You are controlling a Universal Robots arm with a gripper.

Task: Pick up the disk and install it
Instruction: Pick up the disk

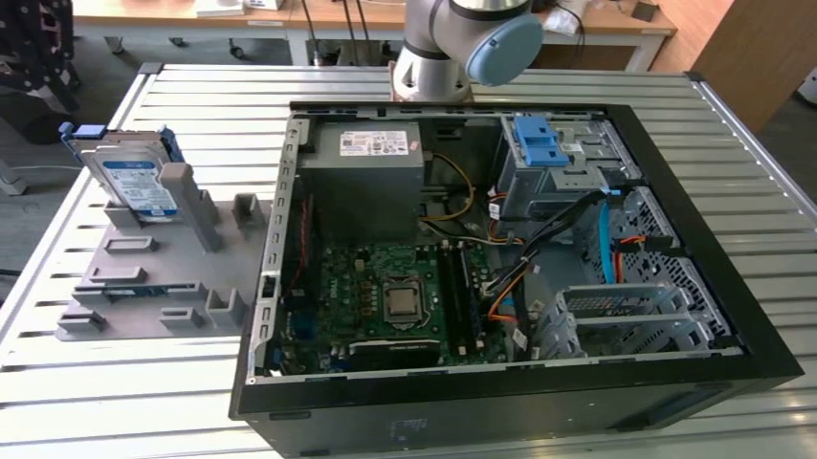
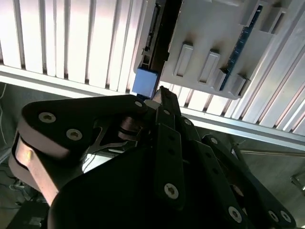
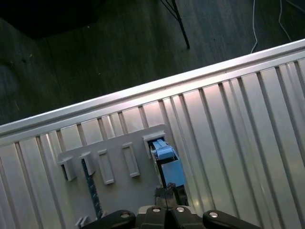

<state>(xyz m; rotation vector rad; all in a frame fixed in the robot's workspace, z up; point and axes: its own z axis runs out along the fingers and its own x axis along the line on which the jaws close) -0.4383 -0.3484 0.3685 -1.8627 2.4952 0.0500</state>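
- The open computer case (image 1: 447, 413) is the landmark. The install appears not yet begun, so both the pick-up and the fitting are left.
- A grey holder rack (image 1: 141, 277) sits just beside the case, on the exterior view's left.
- The disk (image 1: 138, 184) stands upright in that rack, outside the case.
- The gripper (image 3: 167, 194) hangs over the disk's blue end in both wrist views. It is closed, holding nothing.

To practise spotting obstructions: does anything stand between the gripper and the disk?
Nothing visible does. In the second wrist view the gripper sits right by the blue frame edge of the disk, which stands in the grey holder.
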